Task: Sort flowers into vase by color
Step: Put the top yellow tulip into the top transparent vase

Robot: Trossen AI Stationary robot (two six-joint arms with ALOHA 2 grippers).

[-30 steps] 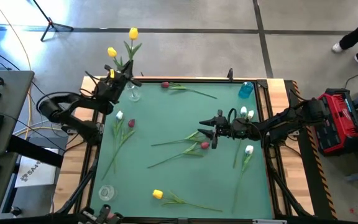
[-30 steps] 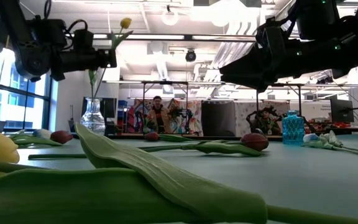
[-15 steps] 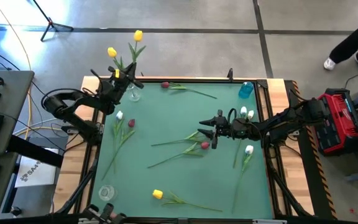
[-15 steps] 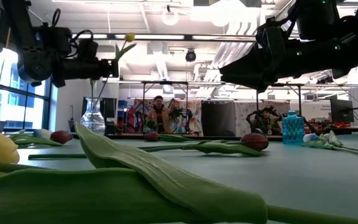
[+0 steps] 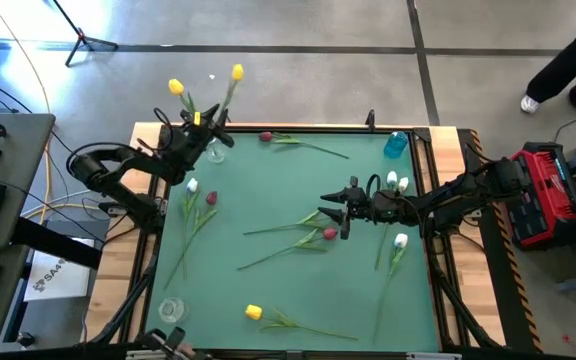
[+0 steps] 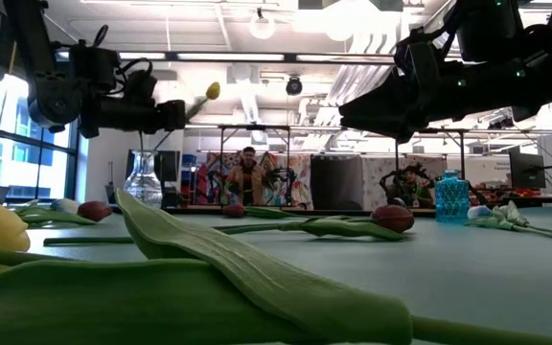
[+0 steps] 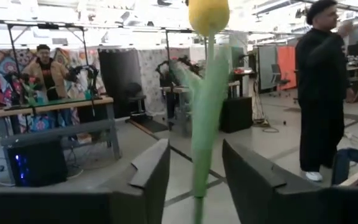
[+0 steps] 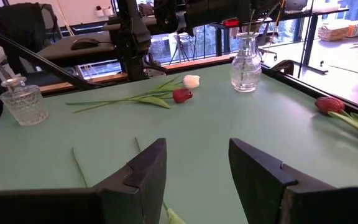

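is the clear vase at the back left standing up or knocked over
Upright. The low view shows the clear vase standing on its base with two stems rising out of its neck, and the right wrist view shows it standing on the green mat too.

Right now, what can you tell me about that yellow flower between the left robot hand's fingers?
The yellow tulip is artificial-looking: a small closed yellow head on a long thin green stem with a narrow leaf. It stands roughly upright between the fingers of the left gripper, which are parted. Its lower stem reaches down toward the clear glass vase at the table's far left corner, alongside a second yellow tulip.
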